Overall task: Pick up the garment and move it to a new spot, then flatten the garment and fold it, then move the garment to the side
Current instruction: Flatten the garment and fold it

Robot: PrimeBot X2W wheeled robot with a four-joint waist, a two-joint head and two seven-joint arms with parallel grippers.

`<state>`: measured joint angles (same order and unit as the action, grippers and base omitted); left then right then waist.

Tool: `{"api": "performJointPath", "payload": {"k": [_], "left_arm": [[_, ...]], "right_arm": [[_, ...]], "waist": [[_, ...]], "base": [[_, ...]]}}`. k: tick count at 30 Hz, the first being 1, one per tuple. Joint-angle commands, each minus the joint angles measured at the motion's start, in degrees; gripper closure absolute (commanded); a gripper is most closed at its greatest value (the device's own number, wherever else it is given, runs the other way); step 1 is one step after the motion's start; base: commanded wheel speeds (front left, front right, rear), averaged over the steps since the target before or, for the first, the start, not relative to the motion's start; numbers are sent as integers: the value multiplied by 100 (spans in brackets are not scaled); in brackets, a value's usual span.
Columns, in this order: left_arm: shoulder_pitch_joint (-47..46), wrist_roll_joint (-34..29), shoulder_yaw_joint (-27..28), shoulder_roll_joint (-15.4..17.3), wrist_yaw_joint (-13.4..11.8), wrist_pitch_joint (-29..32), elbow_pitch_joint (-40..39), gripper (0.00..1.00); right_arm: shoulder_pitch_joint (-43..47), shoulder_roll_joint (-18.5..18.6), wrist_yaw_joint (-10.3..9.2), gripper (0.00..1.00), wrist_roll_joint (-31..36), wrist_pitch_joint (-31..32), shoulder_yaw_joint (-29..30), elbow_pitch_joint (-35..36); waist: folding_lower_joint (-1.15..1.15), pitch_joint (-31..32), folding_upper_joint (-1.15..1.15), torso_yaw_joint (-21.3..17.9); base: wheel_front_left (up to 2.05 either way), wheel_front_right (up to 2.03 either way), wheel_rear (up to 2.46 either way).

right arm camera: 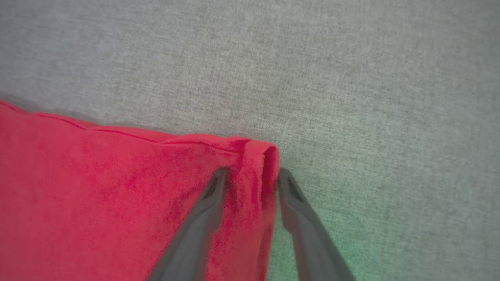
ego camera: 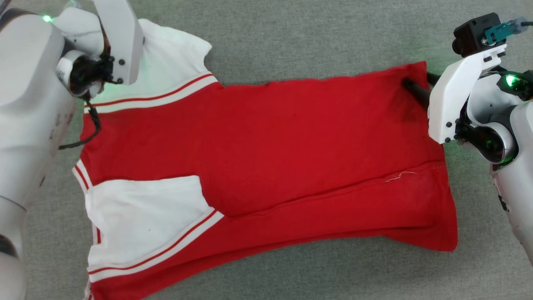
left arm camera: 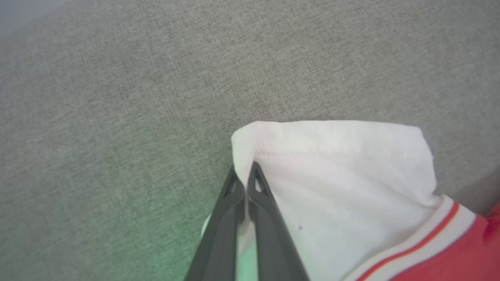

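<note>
The garment (ego camera: 270,137), red with white sleeves, lies spread on the grey cloth surface with its hem to the right. Its near long side is folded over along a crease (ego camera: 333,193). My left gripper (left arm camera: 245,171) is shut on the edge of the far white sleeve (left arm camera: 343,175), at the top left in the head view (ego camera: 175,54). My right gripper (right arm camera: 250,177) straddles the far hem corner (right arm camera: 258,156); its jaws stand apart with bunched red cloth between them. One dark finger (ego camera: 416,91) of it shows on that corner in the head view.
Grey woven surface (ego camera: 316,37) runs all round the garment, with free room beyond its far edge and to the right. My pale left forearm (ego camera: 29,104) covers the left edge and my right wrist (ego camera: 479,104) stands at the right.
</note>
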<state>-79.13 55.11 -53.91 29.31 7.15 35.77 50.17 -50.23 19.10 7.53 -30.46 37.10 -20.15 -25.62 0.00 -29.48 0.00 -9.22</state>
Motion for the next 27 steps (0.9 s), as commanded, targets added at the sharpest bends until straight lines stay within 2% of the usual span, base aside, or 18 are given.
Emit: {"api": "performJointPath", "payload": {"k": [1,8,17,22,27], "left_arm": [[8,40,-20,14,22,-43,52,100],[-41,77,-174,-18,34,-295,-102,100],[272,241,-491,458,36,-61,-1091,100],[716,306,-571,876,-381,252,-2035,100],[1412,468,-649,1453,-1104,620,-3524,100]], "right_arm": [[62,6,-10,100,17,80,-105,-127],[134,316,-10,100,-86,-255,-148,-75],[853,823,-10,100,-284,-466,-117,500],[1494,1087,-10,100,-331,-406,72,966],[2255,1208,-10,100,-445,-203,342,1405]], "waist": [[0,20,0,31],[0,302,0,255],[0,795,0,577],[0,1056,0,748],[0,1268,0,877]], "base": [[0,0,0],[0,0,0],[0,0,0],[0,0,0],[0,0,0]]}}
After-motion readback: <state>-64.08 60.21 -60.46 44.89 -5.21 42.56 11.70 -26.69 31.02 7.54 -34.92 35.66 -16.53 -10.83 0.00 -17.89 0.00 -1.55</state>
